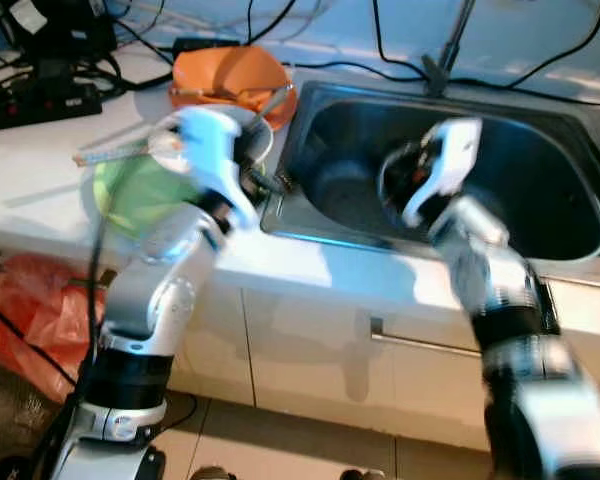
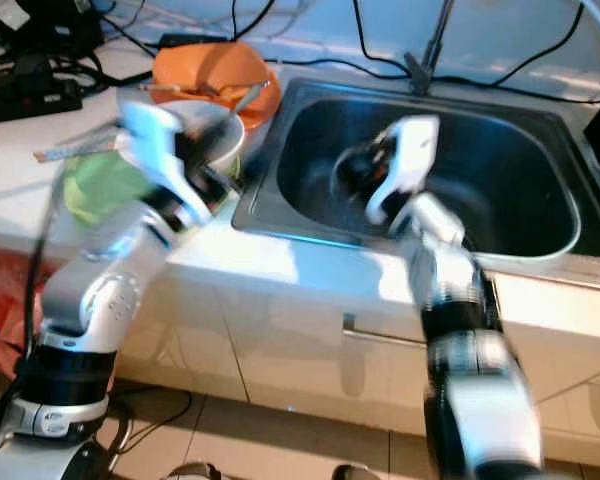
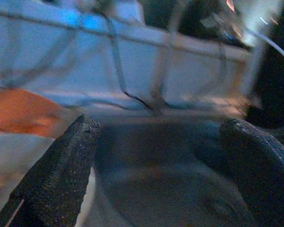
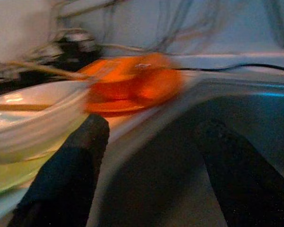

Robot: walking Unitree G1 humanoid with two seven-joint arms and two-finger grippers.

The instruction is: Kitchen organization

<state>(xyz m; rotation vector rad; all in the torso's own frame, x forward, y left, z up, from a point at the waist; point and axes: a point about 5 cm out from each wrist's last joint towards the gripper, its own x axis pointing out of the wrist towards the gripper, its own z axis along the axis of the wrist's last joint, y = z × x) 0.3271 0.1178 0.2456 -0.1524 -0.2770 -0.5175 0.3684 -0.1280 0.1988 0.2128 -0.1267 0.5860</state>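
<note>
A steel sink (image 1: 540, 170) is set in a white counter. On the counter to its left lie an orange bowl (image 1: 235, 78), a white bowl (image 1: 260, 135) with utensils in it, and a green plate (image 1: 135, 195) with a wooden stick (image 1: 110, 152) across it. My left gripper (image 1: 260, 180) hovers over the white bowl at the sink's left rim, open with nothing between its fingers (image 3: 61, 175). Open and empty too, my right gripper (image 1: 410, 178) hangs over the sink basin, facing the orange bowl (image 4: 132, 85). Both arms are blurred.
A black power strip (image 1: 40, 95) and cables run along the counter's back. The faucet stem (image 1: 445, 50) rises behind the sink. A red plastic bag (image 1: 30, 305) hangs at the cabinet front at the left. White cabinet fronts with a handle (image 1: 420, 343) stand below.
</note>
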